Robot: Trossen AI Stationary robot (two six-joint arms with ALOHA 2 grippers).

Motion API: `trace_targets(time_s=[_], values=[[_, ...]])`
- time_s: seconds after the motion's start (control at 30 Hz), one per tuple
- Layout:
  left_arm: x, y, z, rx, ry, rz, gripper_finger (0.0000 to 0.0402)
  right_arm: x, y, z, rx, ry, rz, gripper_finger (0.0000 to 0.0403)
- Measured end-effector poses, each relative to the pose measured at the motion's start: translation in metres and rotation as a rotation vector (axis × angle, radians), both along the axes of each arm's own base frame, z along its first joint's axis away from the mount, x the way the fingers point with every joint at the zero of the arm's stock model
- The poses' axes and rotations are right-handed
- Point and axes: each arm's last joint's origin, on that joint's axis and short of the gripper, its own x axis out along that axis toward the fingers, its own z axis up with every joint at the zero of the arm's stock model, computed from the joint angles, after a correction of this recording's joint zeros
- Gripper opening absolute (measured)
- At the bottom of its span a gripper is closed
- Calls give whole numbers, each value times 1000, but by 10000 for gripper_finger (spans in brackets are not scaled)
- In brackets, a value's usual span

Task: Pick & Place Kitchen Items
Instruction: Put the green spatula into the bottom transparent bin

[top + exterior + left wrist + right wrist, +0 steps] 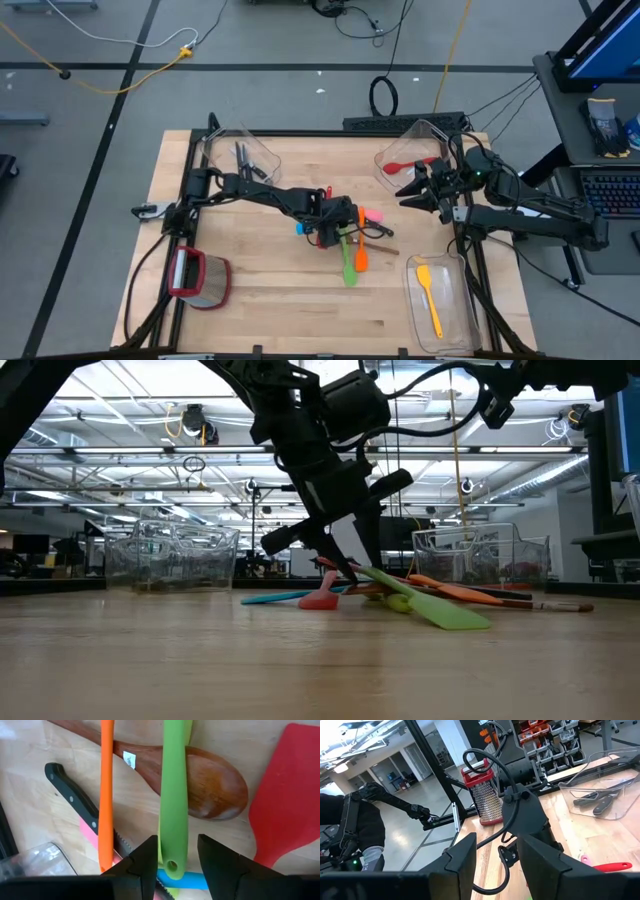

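Few utensils binned already; left gripper [175, 862], fingers apart, straddles the green spatula [173, 795] in the worktop pile.

The right gripper [495, 865] shows its two dark fingers standing apart with nothing between them. Beyond them the other arm [522, 820] bends over the wooden table [580, 835]. A red-rimmed grater [482, 795] stands farther off, and a clear bin [600, 795] holds black-handled knives [597, 802].
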Motion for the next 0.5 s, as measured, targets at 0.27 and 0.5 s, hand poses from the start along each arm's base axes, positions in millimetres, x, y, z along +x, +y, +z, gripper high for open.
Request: trace_targets(time_s=[0.27, 0.5], values=[[0, 1, 0, 0, -3, 2, 96, 0, 0, 0, 0, 0, 0, 134], [0, 1, 0, 0, -2, 6, 63, 0, 0, 0, 0, 0, 0, 134]])
